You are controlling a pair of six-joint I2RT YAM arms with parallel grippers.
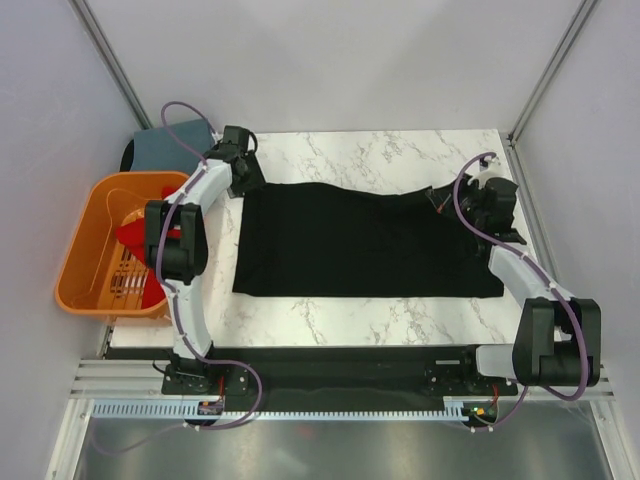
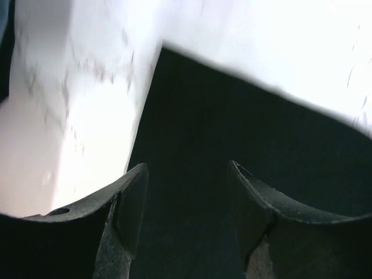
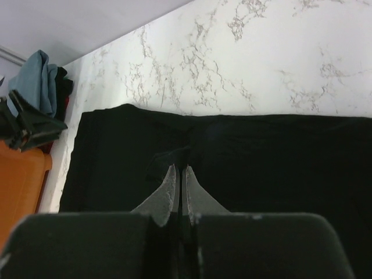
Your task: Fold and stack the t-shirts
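Note:
A large black t-shirt lies flat as a wide rectangle on the marble table. My left gripper hovers over its far left corner, jaws open, with black cloth and marble below and nothing between the fingers. My right gripper is at the shirt's far right corner, shut on a small raised pinch of the black cloth. A slate blue-grey t-shirt lies bunched at the far left corner. A red t-shirt sits in the basket.
An orange slotted basket stands on the table's left end, beside the left arm. The blue-grey t-shirt and the basket also show at the left of the right wrist view. Grey walls enclose the table.

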